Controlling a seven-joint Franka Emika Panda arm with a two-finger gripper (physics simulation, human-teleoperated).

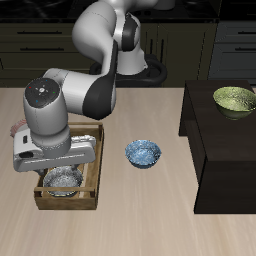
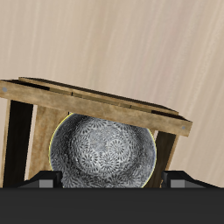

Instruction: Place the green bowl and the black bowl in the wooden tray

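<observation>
Nearest, the black bowl (image 2: 109, 154) sits inside the wooden tray (image 2: 96, 101), directly beneath the gripper (image 1: 62, 172). Its fingers are partly in view; I can tell they stand wide open. Green bowl (image 1: 234, 98) rests well apart on the dark side table (image 1: 225, 150).

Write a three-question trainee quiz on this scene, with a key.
1. True or false: the black bowl already lies inside the wooden tray.
2. Where is the green bowl? A) in the tray B) on the dark raised surface C) held by the gripper
3. Which bowl stands on the table beside the tray?

Key: 1 true; 2 B; 3 the blue-white patterned bowl.
</observation>
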